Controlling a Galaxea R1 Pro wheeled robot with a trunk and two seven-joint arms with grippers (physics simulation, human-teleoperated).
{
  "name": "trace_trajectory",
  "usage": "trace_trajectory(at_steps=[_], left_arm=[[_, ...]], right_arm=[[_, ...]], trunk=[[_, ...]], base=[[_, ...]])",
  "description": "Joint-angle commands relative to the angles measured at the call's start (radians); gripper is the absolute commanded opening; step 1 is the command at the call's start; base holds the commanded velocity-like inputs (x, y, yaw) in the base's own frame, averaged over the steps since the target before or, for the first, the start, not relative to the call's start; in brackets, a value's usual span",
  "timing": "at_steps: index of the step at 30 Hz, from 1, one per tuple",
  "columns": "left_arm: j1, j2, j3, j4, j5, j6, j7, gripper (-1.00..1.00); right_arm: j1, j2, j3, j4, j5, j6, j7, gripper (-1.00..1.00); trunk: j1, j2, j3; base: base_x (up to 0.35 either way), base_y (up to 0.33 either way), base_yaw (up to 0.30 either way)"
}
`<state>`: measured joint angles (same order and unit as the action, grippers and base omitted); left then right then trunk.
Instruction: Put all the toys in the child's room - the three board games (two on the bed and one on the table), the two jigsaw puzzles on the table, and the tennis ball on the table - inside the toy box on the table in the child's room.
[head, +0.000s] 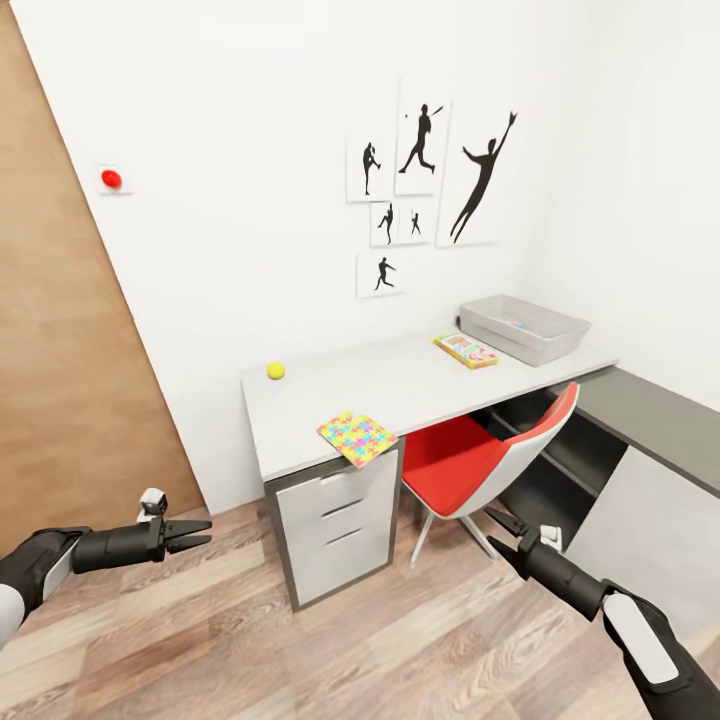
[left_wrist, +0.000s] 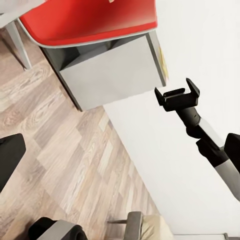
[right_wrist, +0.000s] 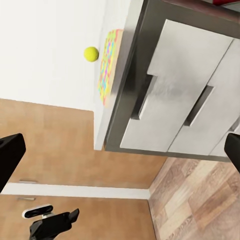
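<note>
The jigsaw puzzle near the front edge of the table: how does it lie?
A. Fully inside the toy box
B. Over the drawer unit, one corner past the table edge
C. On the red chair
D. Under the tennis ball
B: the puzzle lies flat above the drawers, one corner poking past the table edge, apart from the ball and far from the toy box.

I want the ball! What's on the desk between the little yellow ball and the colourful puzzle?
Nothing: the head view shows bare pale desktop between the small yellow-green tennis ball and the multicoloured jigsaw board.
</note>
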<state>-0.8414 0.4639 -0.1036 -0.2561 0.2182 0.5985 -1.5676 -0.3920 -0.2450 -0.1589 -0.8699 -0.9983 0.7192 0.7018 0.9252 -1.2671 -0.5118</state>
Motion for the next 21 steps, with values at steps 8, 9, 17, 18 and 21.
trace_trajectory(at_steps=[8,9,17,18,21], left_arm=[[-0.001,0.0,-0.009,0.0,0.007,0.01,-0.003,1.0],[-0.001,0.0,-0.009,0.0,0.007,0.01,-0.003,1.0],[-0.001,-0.001,-0.01,0.0,0.006,0.01,-0.003,1.0],[-0.001,-0.001,-0.01,0.0,0.006,0.01,-0.003,1.0],[-0.001,-0.001,-0.011,0.0,0.006,0.01,-0.003,1.0]], right_arm=[[-0.001,0.001,-0.001,0.0,-0.002,0.005,0.0,1.0],[-0.001,0.001,-0.001,0.0,-0.002,0.005,0.0,1.0],[-0.001,0.002,0.002,0.0,0.0,0.003,-0.001,1.0],[-0.001,0.002,0.002,0.0,0.0,0.003,-0.002,1.0],[-0.001,0.003,0.003,0.0,0.0,0.003,-0.002,1.0]], trunk=[[0.031,-0.057,-0.013],[0.035,-0.064,-0.015],[0.065,-0.12,-0.027],[0.069,-0.127,-0.028],[0.081,-0.148,-0.033]], base=[[0.0,0.0,0.0],[0.0,0.0,0.0],[0.0,0.0,0.0],[0.0,0.0,0.0],[0.0,0.0,0.0]])
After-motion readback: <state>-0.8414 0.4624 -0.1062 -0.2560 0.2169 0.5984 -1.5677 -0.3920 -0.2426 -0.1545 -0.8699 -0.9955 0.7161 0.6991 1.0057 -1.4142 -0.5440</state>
